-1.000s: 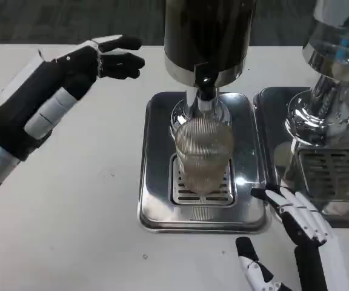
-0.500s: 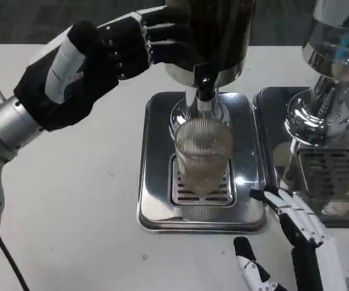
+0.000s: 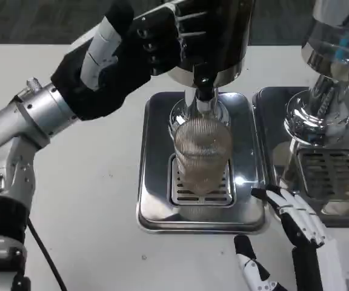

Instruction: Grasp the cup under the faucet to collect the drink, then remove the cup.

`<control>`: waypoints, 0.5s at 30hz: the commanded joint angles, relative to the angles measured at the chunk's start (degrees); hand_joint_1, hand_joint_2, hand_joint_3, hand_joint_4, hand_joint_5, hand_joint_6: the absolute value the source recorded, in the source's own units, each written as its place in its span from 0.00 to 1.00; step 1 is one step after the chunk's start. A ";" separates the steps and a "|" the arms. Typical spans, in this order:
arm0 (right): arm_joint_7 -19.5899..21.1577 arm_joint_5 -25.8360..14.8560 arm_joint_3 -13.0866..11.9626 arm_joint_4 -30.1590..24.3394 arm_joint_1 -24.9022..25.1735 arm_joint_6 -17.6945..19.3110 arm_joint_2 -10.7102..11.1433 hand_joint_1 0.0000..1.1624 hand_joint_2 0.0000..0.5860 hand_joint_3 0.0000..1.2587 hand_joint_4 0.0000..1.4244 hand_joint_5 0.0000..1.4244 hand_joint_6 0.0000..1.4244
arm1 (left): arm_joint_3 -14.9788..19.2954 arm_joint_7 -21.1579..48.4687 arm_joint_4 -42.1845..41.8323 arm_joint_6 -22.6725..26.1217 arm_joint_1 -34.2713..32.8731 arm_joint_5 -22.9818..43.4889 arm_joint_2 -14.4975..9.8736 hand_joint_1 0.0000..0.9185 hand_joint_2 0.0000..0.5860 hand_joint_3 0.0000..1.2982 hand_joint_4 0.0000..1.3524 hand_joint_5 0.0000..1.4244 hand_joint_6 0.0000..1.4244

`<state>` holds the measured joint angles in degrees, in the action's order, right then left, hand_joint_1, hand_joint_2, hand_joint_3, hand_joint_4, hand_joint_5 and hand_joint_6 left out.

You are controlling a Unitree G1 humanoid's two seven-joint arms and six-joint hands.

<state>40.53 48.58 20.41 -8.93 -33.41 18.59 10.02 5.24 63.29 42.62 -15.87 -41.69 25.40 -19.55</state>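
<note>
We see the left robot hand (image 3: 126, 57) raised at about ten o'clock from the cup, its dark fingers (image 3: 162, 36) stretched out, still moving in front of the dark drink dispenser (image 3: 208, 36); we cannot tell whether they touch it. The right robot hand (image 3: 286, 242) lies low at about four o'clock from the cup, fingers spread apart and holding nothing, just beside the near right corner of the drip tray (image 3: 156, 182).

The ribbed glass cup (image 3: 203, 154) stands upright on the slotted grate of that steel tray, directly beneath the faucet (image 3: 203, 97), and it looks partly filled with a pale brownish drink. Neither robot hand touches the cup.

At three o'clock from the cup stands a second dispenser (image 3: 332, 73) of shiny metal on its own tray (image 3: 332, 176), touching or nearly touching the first tray. Everything rests on the white bench (image 3: 83, 200).
</note>
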 commanded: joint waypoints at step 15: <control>1.26 -0.30 -0.14 1.13 -0.01 0.57 -0.38 0.32 0.65 0.25 0.15 0.13 0.19 | -2.23 0.97 11.87 -8.54 -4.01 -10.25 2.72 0.00 0.12 0.12 0.09 0.12 0.04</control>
<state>41.11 48.47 20.54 -8.37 -33.36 18.59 9.65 3.55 64.16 52.84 -22.62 -44.89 17.05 -17.07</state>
